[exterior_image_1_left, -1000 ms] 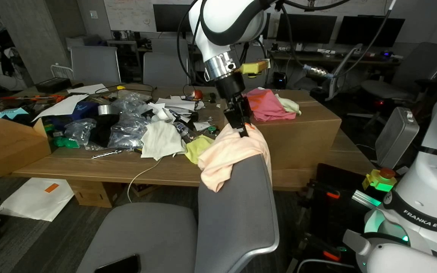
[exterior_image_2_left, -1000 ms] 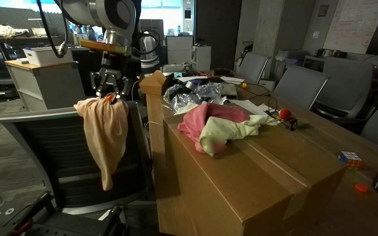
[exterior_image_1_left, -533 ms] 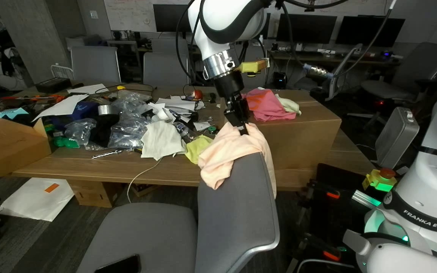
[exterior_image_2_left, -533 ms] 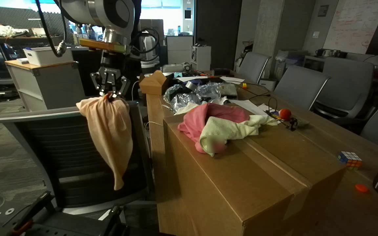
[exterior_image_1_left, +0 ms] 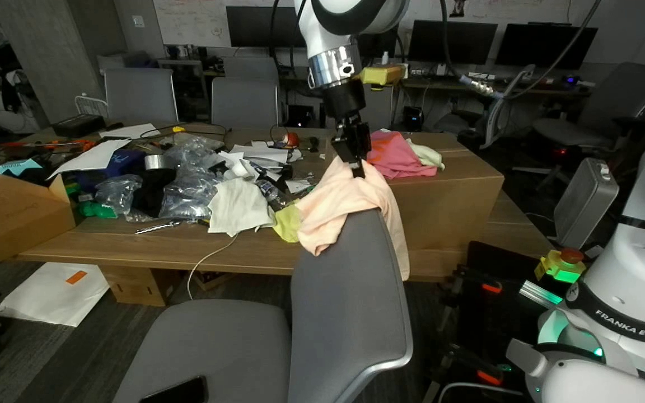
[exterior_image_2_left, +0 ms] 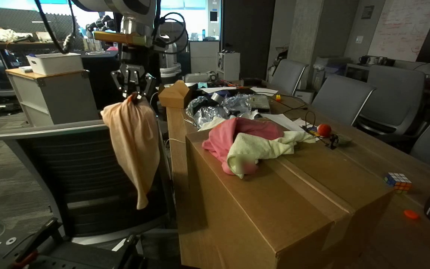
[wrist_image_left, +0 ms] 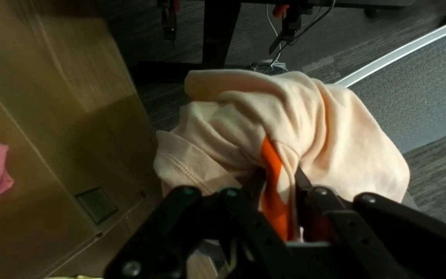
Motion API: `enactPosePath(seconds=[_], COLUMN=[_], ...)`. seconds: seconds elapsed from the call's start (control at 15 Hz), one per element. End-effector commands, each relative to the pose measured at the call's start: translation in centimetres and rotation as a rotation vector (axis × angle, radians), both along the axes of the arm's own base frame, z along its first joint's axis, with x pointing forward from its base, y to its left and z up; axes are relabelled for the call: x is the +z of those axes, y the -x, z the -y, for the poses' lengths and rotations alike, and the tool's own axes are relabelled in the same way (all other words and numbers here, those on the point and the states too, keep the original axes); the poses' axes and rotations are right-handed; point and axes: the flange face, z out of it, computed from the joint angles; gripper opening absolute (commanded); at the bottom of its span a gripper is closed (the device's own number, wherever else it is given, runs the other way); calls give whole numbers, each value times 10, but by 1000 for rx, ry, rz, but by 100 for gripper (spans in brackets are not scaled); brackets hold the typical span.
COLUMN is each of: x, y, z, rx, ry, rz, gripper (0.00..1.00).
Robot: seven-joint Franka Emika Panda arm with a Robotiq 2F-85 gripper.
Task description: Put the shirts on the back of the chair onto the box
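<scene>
A peach shirt with an orange patch [exterior_image_1_left: 345, 196] is pinched at its top in my gripper [exterior_image_1_left: 359, 169]. It also shows in an exterior view [exterior_image_2_left: 134, 142] and in the wrist view [wrist_image_left: 230, 124]. My gripper [exterior_image_2_left: 136, 97] is shut on a bunched fold above the chair back. The shirt still drapes over the grey chair's [exterior_image_1_left: 350, 302] top edge, with a long end hanging down behind it [exterior_image_2_left: 140, 186]. The large cardboard box [exterior_image_2_left: 252, 213] stands beside the chair on the table. A pink shirt [exterior_image_2_left: 226, 140] and a pale yellow-green cloth [exterior_image_2_left: 263, 147] lie on it.
The wooden table [exterior_image_1_left: 188, 243] holds plastic bags [exterior_image_1_left: 191, 184], papers, a white cloth [exterior_image_1_left: 238, 207] and a lime cloth [exterior_image_1_left: 286, 221]. A small open carton [exterior_image_1_left: 17, 212] sits at the table's far end. A phone [exterior_image_1_left: 177, 390] lies on the chair seat.
My gripper has risen and shifted slightly toward the box. The peach shirt has been pulled up with it, and its hanging end has swung toward the box and sits higher.
</scene>
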Motion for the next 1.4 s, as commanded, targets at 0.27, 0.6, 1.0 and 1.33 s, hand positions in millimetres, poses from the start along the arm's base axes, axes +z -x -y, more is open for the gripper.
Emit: enactPosePath(seconds=[0.27,0.6,1.0,1.33], x=[92,133,170,197], y=[13,6,7,23], z=[67,139,234,312], rx=[-196,-343,-522,-769], ry=[85,96,62,-9], rz=[176,228,295,394], gripper=[4,4,4,4])
